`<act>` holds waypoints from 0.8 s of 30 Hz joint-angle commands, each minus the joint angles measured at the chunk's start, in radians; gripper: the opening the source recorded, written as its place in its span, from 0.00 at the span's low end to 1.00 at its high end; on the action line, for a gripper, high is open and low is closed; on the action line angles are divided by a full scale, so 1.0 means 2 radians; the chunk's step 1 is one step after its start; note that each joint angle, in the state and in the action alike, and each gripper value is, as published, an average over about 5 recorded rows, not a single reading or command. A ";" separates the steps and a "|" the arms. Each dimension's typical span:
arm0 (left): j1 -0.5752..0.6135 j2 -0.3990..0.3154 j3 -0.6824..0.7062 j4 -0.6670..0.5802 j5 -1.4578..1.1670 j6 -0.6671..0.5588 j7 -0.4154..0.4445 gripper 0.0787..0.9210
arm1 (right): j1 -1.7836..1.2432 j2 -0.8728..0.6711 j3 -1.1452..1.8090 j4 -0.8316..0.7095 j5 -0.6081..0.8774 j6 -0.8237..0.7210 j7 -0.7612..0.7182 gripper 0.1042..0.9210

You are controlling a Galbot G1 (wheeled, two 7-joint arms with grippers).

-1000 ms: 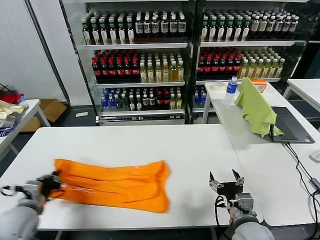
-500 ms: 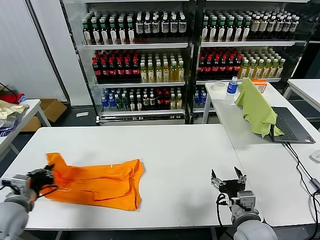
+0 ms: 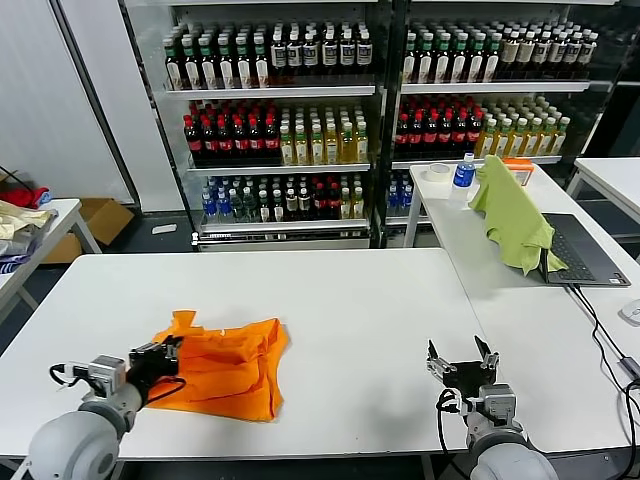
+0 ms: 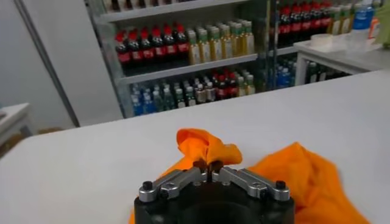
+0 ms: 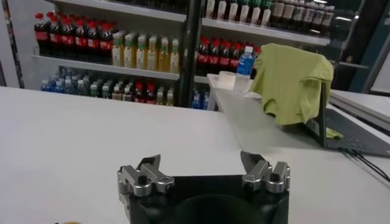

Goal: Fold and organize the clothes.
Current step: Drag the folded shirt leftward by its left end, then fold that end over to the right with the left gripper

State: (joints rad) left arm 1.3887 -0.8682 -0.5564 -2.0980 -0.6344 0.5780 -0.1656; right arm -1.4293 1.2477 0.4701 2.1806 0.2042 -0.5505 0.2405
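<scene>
The orange T-shirt [image 3: 235,362] lies bunched in a short folded heap on the white table [image 3: 350,300], front left of centre. My left gripper [image 3: 168,352] is at the heap's left end, shut on a raised fold of the orange fabric. In the left wrist view the fingertips [image 4: 208,165] pinch a peak of the T-shirt [image 4: 204,145], and the rest of the cloth spreads beyond them. My right gripper [image 3: 462,358] hovers low over the bare table near the front right edge, well away from the shirt. It stands open [image 5: 201,161] with nothing between its fingers.
A light green cloth [image 3: 512,213] hangs over a laptop [image 3: 582,252] on the side table at the right, beside a water bottle [image 3: 462,172]. Drink shelves [image 3: 280,120] fill the back. Red and yellow garments [image 3: 22,205] lie on a small table at the far left.
My left gripper has carried the shirt's left end to the right, over the rest of the cloth, and the long spread has become a short heap. The right gripper has barely moved.
</scene>
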 commanded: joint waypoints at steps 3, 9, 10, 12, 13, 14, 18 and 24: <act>-0.054 -0.025 0.093 0.003 -0.014 0.002 -0.014 0.02 | -0.001 -0.001 0.002 0.000 0.000 0.000 0.000 0.88; -0.079 -0.057 0.134 0.012 -0.017 0.002 -0.014 0.02 | 0.005 -0.002 -0.003 -0.004 0.000 -0.001 0.001 0.88; -0.084 -0.066 0.140 0.017 -0.029 0.002 -0.016 0.02 | 0.007 -0.002 -0.005 -0.005 0.000 -0.002 0.002 0.88; -0.095 -0.100 0.141 0.018 -0.120 0.001 -0.037 0.02 | 0.008 0.000 -0.008 -0.007 -0.001 -0.002 0.002 0.88; -0.096 -0.120 0.136 0.014 -0.167 0.000 -0.041 0.02 | 0.008 0.002 -0.008 -0.007 -0.001 -0.002 0.002 0.88; -0.095 -0.140 0.131 0.014 -0.188 -0.002 -0.035 0.02 | 0.008 0.003 -0.008 -0.008 -0.001 -0.002 0.002 0.88; -0.091 -0.156 0.120 0.043 -0.129 -0.027 0.004 0.13 | 0.014 -0.002 -0.008 -0.008 0.000 -0.004 0.002 0.88; -0.066 -0.097 0.069 0.005 -0.122 -0.063 0.043 0.33 | 0.019 0.002 -0.013 -0.015 -0.001 -0.004 0.003 0.88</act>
State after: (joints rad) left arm 1.2377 -1.0651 -0.3485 -2.0570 -0.7997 0.5449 -0.1825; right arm -1.4011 1.2491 0.4529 2.1657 0.2020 -0.5572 0.2452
